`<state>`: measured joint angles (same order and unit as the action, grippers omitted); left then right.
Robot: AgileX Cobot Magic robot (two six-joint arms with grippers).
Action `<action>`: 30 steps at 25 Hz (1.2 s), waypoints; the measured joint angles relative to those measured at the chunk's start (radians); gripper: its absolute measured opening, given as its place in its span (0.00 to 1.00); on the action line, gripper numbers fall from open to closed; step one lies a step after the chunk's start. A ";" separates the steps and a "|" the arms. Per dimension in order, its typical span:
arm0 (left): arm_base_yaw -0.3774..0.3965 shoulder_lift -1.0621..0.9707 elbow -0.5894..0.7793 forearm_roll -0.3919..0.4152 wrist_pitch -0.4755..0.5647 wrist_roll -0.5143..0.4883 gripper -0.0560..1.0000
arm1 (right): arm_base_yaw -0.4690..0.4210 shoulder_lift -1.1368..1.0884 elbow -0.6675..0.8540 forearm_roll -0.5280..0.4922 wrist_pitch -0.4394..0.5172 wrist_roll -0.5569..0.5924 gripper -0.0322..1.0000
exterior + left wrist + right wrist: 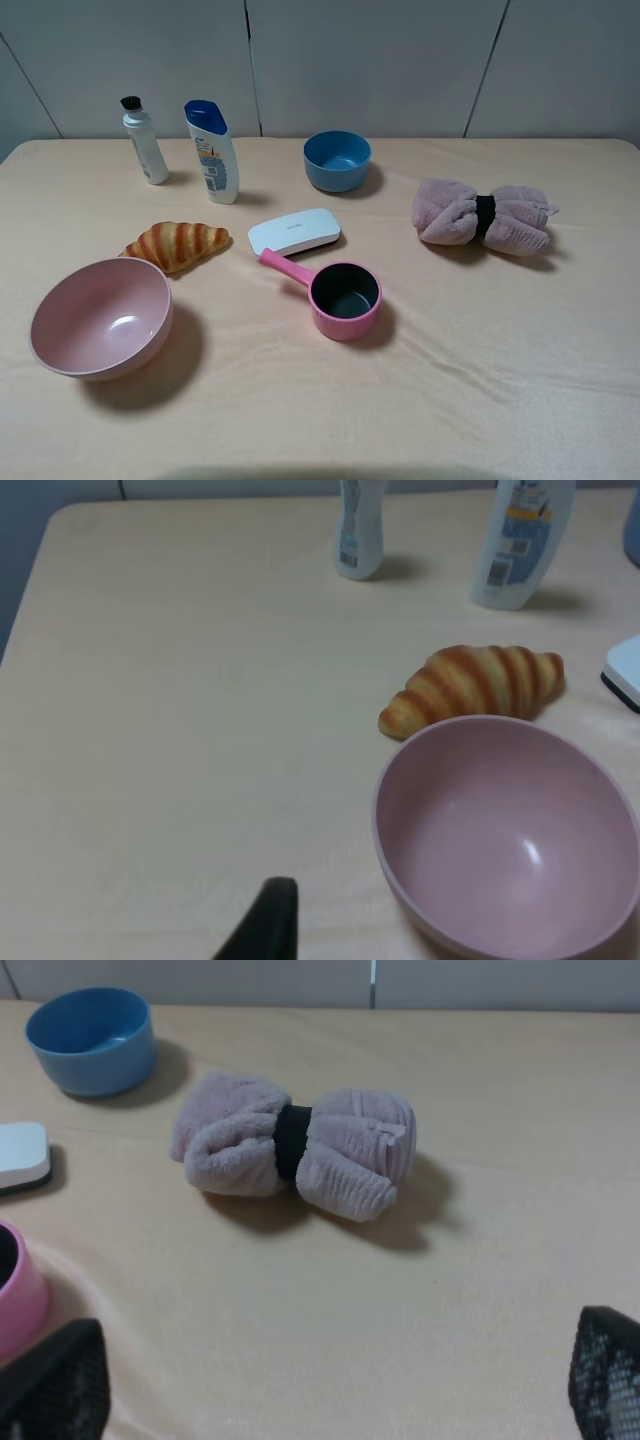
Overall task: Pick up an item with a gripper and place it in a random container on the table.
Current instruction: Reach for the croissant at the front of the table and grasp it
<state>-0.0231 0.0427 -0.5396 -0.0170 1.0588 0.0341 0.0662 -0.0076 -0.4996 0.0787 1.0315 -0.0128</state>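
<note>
The golden-brown croissant lies on the beige table cloth, just behind the large pale-pink bowl at the front left. In the left wrist view the croissant nearly touches the far rim of the bowl, which is empty. Only one black fingertip of my left gripper shows, high over bare cloth beside the bowl. My right gripper is open and empty, its fingertips wide apart over cloth in front of the towel roll. Neither arm shows in the exterior high view.
A pink saucepan and a white oblong case sit mid-table. A small blue bowl, a shampoo bottle and a smaller grey bottle stand at the back. A rolled mauve towel lies at the right.
</note>
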 joint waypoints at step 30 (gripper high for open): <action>0.000 0.821 -0.365 -0.073 -0.009 0.224 1.00 | 0.000 0.000 0.000 0.000 0.000 0.000 0.70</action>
<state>-0.0231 0.8636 -0.9042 -0.0900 1.0497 0.2580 0.0662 -0.0076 -0.4996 0.0787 1.0315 -0.0128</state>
